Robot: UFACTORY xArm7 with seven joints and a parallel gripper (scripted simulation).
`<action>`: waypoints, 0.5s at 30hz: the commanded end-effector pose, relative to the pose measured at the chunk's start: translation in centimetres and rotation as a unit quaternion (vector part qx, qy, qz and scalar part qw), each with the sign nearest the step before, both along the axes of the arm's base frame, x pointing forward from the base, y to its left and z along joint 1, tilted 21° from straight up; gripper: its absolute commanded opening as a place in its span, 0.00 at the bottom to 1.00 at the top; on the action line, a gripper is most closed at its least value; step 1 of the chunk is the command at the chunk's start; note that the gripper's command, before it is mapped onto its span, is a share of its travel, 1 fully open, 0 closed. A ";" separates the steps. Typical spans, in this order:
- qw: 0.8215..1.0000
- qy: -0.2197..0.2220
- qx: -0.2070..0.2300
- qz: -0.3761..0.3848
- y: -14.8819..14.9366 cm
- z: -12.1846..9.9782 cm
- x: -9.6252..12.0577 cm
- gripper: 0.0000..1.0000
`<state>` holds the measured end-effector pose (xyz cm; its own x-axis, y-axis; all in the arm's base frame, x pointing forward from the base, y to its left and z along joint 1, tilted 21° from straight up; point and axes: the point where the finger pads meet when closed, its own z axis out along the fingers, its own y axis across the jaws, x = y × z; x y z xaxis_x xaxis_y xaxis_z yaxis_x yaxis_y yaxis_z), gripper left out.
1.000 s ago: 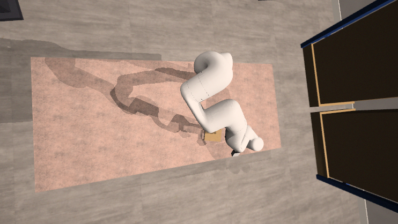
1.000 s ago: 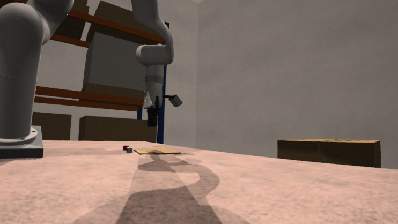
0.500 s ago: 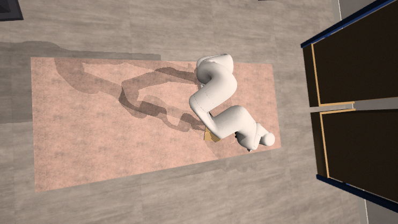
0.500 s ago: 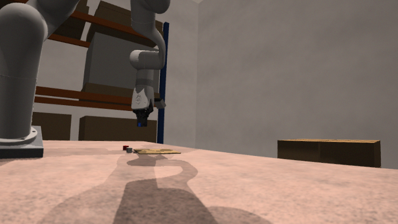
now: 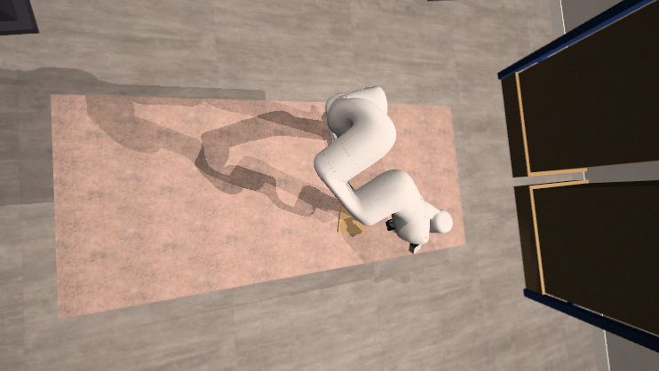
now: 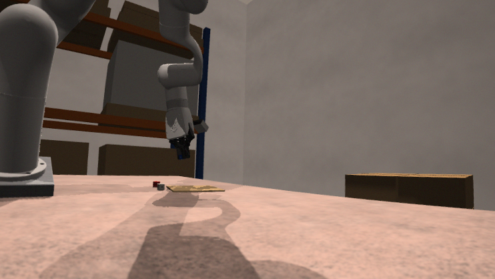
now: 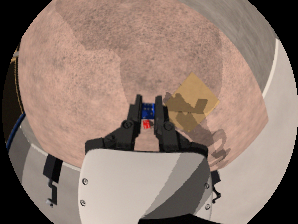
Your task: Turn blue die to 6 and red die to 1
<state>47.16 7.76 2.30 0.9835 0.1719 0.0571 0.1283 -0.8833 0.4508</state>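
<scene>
Gripper (image 5: 390, 224) (image 6: 183, 158) (image 7: 148, 103) clenched on blue die (image 6: 180, 157) (image 7: 148, 110), fingers pointing down, die caught between the two tips. Both held well above the table (image 5: 184, 230) (image 6: 311, 235) (image 7: 60, 100), open air beneath in the exterior view. Pips show on the die in the wrist view, too small to count

Red die (image 6: 156, 183) (image 7: 146, 124) down on the table, seen through the gap between the fingers in the wrist view, off the mat. White die (image 6: 160, 186) just beside it in the exterior view, nearer that camera; whether the two touch, cannot tell. Top faces of both too small to read

Yellow mat (image 5: 345, 225) (image 6: 197, 188) (image 7: 200, 92) lies on the table close to the dice, shadow across part of it. Seen from above, it sits in from the table's long slanting edge, with bare pink surface between; the arm (image 5: 369, 133) (image 6: 180, 74) covers some of it. Blue die is off the mat, in the air

Wrist end of the arm near the table's short edge in the top view, above the corner region. Farther out, arm base (image 6: 51, 188) on the table at the exterior view's left, well apart from the mat

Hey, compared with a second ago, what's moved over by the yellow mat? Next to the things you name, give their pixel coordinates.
The black two-finger gripper (image 6: 183, 158) (image 7: 148, 103) has swung leftward in the exterior view, toward the dice, gripping the small blue die (image 7: 148, 110). The flat yellow mat (image 5: 345, 225) (image 6: 197, 188) (image 7: 195, 87), small red die (image 6: 156, 183) (image 7: 146, 124) and small white die (image 6: 160, 186) stayed put.
</scene>
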 end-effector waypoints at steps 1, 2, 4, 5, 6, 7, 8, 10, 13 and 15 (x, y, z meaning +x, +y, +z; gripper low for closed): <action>0.996 -0.083 -0.028 0.013 -1.0 0.5 1.2 0.11; 0.996 -0.083 -0.028 0.013 -1.0 0.5 1.2 0.11; 0.996 -0.085 -0.028 0.013 -1.0 0.5 1.2 0.11; 0.993 -0.110 -0.032 0.020 -1.2 0.6 1.5 0.11; 0.990 -0.136 -0.034 0.028 -1.3 0.8 1.7 0.11; 0.988 -0.146 -0.034 0.031 -1.3 0.8 1.8 0.11; 0.987 -0.156 -0.033 0.035 -1.3 0.9 1.9 0.11; 0.982 -0.179 -0.031 0.044 -1.3 1.0 2.0 0.11; 0.976 -0.206 -0.024 0.057 -1.1 1.1 2.0 0.11; 0.971 -0.227 -0.017 0.068 -0.9 1.1 1.9 0.11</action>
